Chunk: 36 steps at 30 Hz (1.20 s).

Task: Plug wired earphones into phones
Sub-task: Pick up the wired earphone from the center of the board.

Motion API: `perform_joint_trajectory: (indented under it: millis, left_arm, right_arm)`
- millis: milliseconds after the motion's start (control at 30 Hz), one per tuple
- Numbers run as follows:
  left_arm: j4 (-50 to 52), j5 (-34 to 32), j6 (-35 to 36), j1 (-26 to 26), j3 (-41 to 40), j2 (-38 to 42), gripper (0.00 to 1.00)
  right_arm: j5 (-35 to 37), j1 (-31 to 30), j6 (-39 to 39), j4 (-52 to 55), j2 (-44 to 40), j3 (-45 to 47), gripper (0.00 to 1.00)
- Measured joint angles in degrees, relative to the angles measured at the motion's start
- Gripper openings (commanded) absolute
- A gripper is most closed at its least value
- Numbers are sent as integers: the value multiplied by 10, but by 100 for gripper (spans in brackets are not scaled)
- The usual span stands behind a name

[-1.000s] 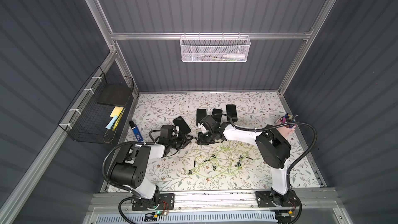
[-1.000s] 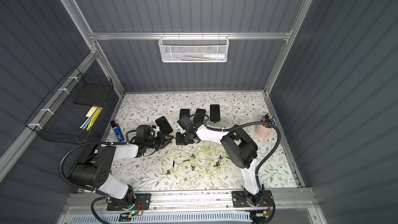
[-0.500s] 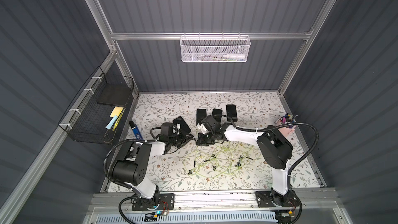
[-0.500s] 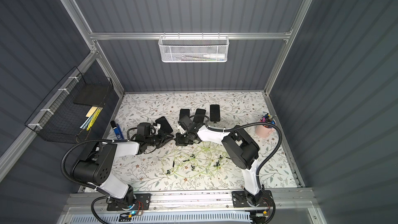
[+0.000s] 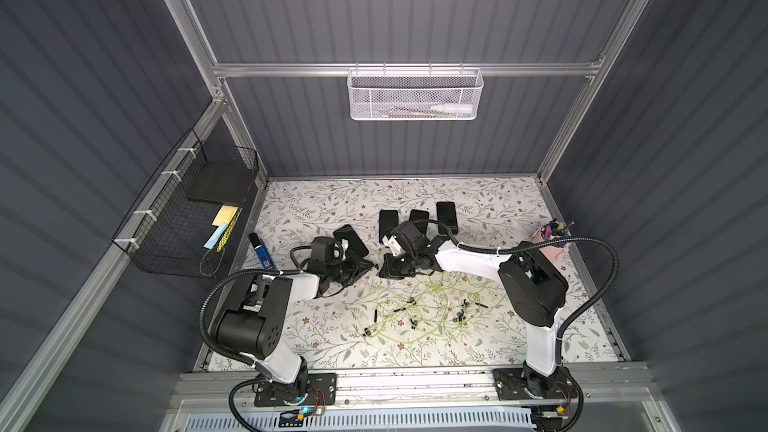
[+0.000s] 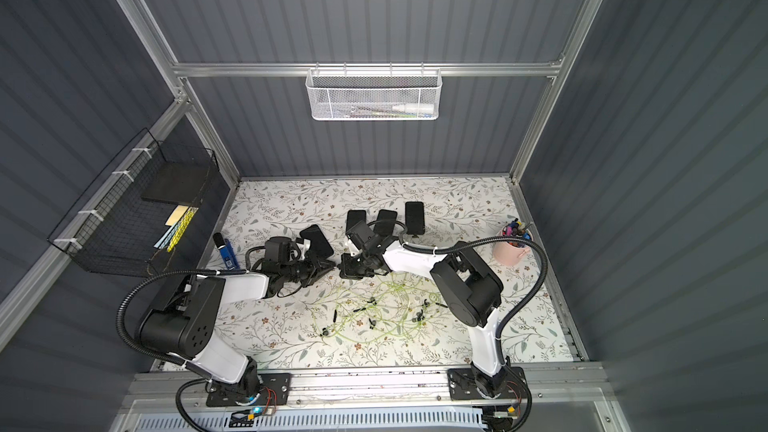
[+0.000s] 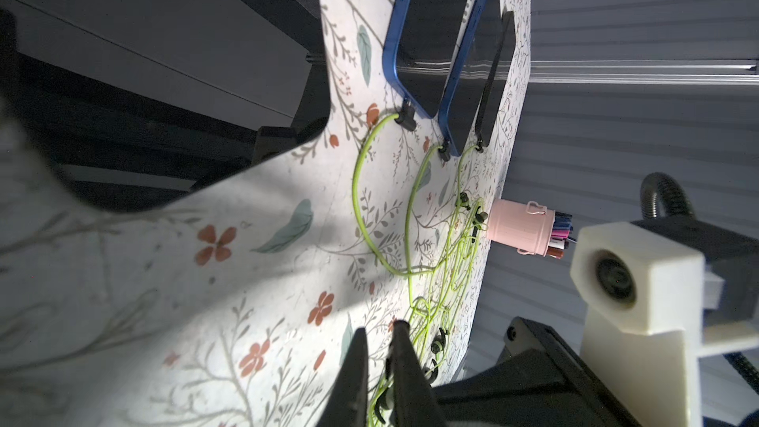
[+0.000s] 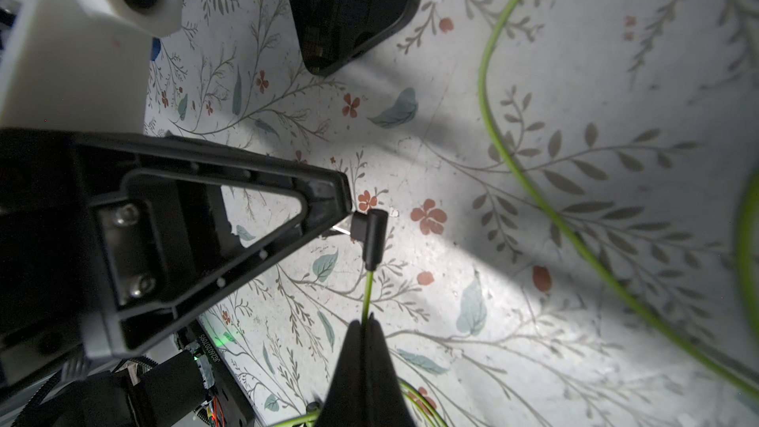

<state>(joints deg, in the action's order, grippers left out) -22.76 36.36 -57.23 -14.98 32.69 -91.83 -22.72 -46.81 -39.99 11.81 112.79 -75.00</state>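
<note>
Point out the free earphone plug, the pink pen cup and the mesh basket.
free earphone plug [image 8: 373, 240]: right wrist view, black elbow body.
pink pen cup [image 7: 517, 225]: left wrist view, side wall.
mesh basket [image 5: 411, 97]: a top view, front mesh.

Nothing surely legible — only a blurred code on a grey label [image 8: 204, 350]

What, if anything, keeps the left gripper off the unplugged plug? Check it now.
Probably nothing, so yes. The right gripper pinches the cable just under the plug, leaving the plug exposed, and the left gripper has its tips right at the plug's metal end.
</note>
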Motion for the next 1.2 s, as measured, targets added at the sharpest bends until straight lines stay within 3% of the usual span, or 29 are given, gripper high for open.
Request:
perform_joint_trajectory:
  millis: [200,533,667,733,1000,1200]
  left_arm:
    - [-1,5,0,-1,0,2,13]
    - [-3,8,0,-4,0,2,0]
    - [-3,8,0,-4,0,2,0]
    - [-2,12,0,-4,1,2,0]
    - [-11,89,0,-4,67,-22,0]
    - [-59,168,-27,-4,97,-54,0]
  right_arm:
    - [-4,0,-6,-9,0,0,0]
    - [-11,1,-10,-12,1,0,0]
    - [-22,10,-23,-33,0,12,32]
    - [-37,25,-37,-59,-7,39,38]
    - [-145,137,-124,-229,-58,173,41]
    - [-198,150,-195,-386,-66,217,40]
